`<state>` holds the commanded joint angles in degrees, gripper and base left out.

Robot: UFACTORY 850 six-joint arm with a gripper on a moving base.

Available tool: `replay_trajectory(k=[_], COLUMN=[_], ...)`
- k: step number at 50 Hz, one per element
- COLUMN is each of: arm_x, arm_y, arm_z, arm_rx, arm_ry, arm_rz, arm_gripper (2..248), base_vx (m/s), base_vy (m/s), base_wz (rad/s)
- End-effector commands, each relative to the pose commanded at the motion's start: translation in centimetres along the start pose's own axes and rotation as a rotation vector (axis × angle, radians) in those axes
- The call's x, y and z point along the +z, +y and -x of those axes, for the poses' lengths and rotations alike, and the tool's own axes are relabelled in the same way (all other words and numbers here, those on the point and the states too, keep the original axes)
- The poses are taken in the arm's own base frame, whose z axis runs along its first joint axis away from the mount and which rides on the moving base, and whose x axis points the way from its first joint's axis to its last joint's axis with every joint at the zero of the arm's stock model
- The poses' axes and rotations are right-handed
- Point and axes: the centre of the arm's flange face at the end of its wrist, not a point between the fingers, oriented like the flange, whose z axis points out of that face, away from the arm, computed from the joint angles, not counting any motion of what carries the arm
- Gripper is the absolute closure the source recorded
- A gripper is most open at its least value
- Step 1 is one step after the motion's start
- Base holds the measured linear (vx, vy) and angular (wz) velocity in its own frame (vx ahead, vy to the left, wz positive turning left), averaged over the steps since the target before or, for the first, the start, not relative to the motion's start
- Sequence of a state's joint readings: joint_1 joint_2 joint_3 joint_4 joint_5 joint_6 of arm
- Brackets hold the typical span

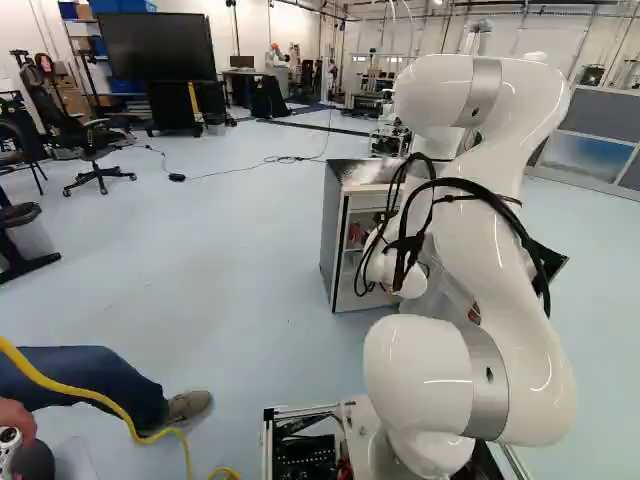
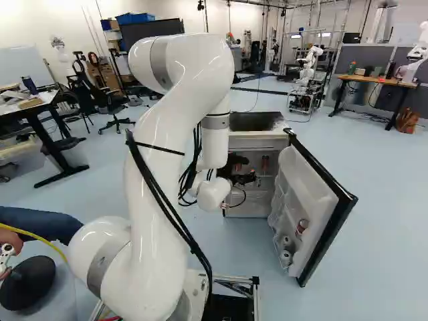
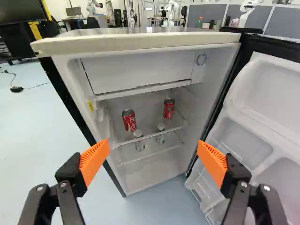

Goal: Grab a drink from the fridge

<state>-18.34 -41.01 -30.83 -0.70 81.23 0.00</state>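
Okay, partway: the fridge [image 3: 136, 42] is open, door [image 3: 260, 101] swung well out, and my gripper [image 3: 153, 150] faces the opening, fingers spread wide, nothing between the pads. Access done; picking, lifting and backing out are all left. No drink is in hand. Targets are inside: two red cans upright on the upper shelf [image 3: 151, 134], the front one [image 3: 129, 120] closer to the opening, the other red can [image 3: 168, 108] deeper and nearer the hinge side. Below, two paler cans, one here [image 3: 139, 142] and another paler can [image 3: 161, 134], look to be on the lower level, partly seen through the shelf. Closed freezer flap [image 3: 140, 72] sits above. Door racks hold more: a reddish bottle or can [image 2: 302, 226], can't tell which, plus two pale cans [image 2: 286, 249]. I judge the front red can easiest; next I'd go straight in, minding the shelf edge and side wall.
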Motion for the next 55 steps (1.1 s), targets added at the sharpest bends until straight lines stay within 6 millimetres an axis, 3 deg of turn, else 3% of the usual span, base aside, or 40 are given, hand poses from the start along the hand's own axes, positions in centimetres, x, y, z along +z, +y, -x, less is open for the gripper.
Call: replay_trajectory(k=[42, 55], arm_x=[2.0, 2.2], arm_y=[0.0, 0.0], arm_z=[4.5, 4.9], arm_rx=[0.001, 0.001], arm_ry=[-0.072, -0.078], arm_rz=[0.000, 0.000], arm_gripper=[3, 3], base_vx=[0.000, 0.000], base_vy=[0.000, 0.000], base_wz=[0.000, 0.000])
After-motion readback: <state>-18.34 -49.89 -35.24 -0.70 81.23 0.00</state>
